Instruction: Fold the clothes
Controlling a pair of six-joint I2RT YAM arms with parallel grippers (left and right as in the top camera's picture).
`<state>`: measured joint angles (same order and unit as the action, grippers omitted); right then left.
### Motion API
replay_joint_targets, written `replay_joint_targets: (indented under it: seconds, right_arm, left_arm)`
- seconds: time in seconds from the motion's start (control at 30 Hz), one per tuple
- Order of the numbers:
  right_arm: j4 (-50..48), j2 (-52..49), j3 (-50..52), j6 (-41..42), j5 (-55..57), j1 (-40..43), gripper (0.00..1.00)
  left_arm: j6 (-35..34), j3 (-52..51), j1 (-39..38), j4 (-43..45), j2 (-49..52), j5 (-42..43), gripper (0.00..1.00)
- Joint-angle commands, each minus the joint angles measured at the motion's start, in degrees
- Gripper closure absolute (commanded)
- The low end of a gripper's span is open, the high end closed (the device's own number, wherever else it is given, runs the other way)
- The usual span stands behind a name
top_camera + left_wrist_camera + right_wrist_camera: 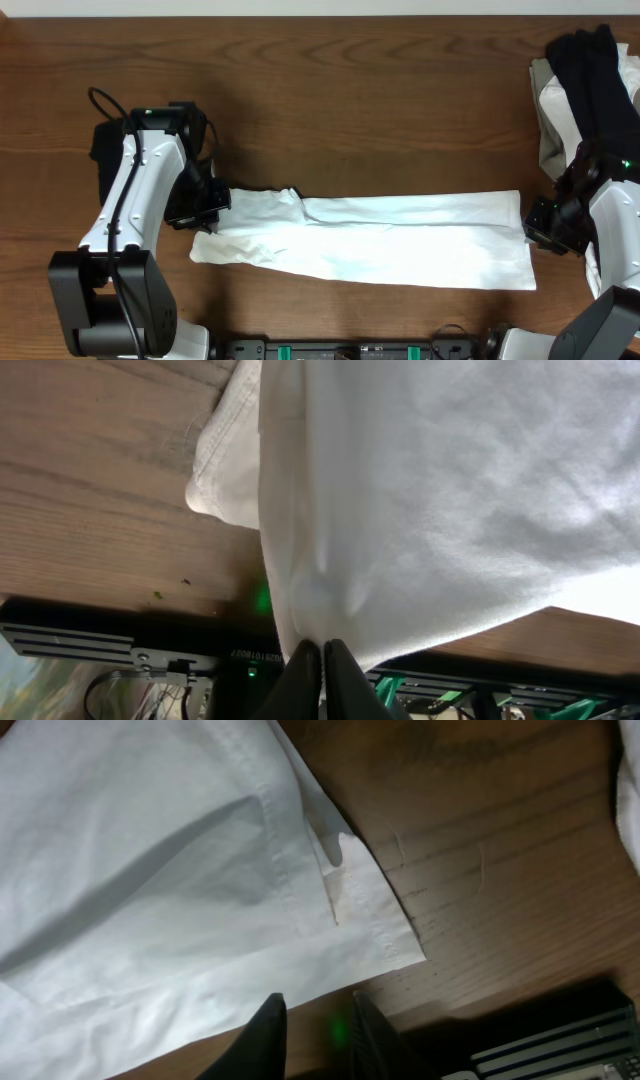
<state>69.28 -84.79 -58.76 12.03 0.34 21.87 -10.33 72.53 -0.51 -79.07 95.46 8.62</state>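
Wood table (350, 100); shirt (400, 240) lies mid-table as a long folded strip. My left gripper (322, 678) is clamped on its left end, likely to carry that end across. My right gripper (318, 1035) is spread over the opposite end, holding nothing.

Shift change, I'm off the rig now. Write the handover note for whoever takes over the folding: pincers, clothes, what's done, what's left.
Left pincer: shut on the left end of the white T-shirt.
Right pincer: open at the shirt's right corner, gripping nothing.
Shirt: lies as a long narrow strip across the table, apparently already folded lengthwise.
Pile of black and pale clothes: far right corner, unfolded.
Left to do: probably fold the strip end over end, then start on the pile.
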Motion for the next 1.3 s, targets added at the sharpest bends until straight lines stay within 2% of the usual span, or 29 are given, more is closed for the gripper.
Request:
replay_joint_targets:
  seconds: [0.0,0.17,0.3,0.5,0.63,0.67,0.8,0.83,1.07,1.1,1.13,1.23,1.27]
  right_arm:
    - [-0.7,0.8,1.7,1.2,0.3,0.2,0.74]
    - [-5.7,0.8,6.5,2.7,0.2,0.2,0.68]
    - [-9.1,0.8,8.8,2.8,-4.1,0.2,0.67]
    - [-9.3,0.8,9.0,2.7,-4.0,0.2,0.66]
    - [-9.3,0.8,9.0,2.7,-4.0,0.2,0.66]
    - [-9.4,0.8,9.0,2.7,-4.0,0.2,0.66]
    - [-9.6,0.8,9.0,2.7,-4.0,0.2,0.66]
    - [-9.6,0.8,9.0,2.7,-4.0,0.2,0.65]
    - [-9.6,0.8,9.0,2.7,-4.0,0.2,0.65]
    - [-9.6,0.8,9.0,2.7,-4.0,0.2,0.65]
    - [-9.7,0.8,9.0,2.7,-4.0,0.2,0.65]
    - [-9.7,0.8,9.0,2.7,-4.0,0.2,0.65]
    - [-9.7,0.8,9.0,2.7,-4.0,0.2,0.65]
  left_arm:
    - [-0.1,-0.2,-0.1,-0.2,-0.9,-0.1,0.94]
    - [-0.1,-0.2,-0.1,-0.2,-0.9,-0.1,0.94]
    - [-0.1,-0.2,-0.2,-0.4,-0.9,-0.1,0.94]
    - [-0.1,-1.9,-0.2,0.3,-0.9,-0.1,0.94]
    - [-0.1,-4.7,-0.2,1.1,-0.9,-0.1,0.91]
    - [-0.2,-5.3,-0.2,1.1,-0.9,-0.1,0.87]
    - [-0.3,-6.0,-0.2,1.1,-0.9,-0.1,0.46]
    - [-0.3,-6.0,-0.2,1.1,-0.9,-0.1,0.45]
    - [-2.8,-4.4,-0.2,4.6,-0.9,-0.1,0.47]
    - [-3.3,-3.7,-0.2,5.7,-0.9,0.0,0.52]
    - [-3.3,-3.0,-0.2,7.3,-0.9,1.1,0.62]
    - [-0.9,-2.4,-0.3,13.4,-0.9,7.7,0.86]
    - [0.2,-2.4,-0.5,15.6,-0.9,10.1,0.89]
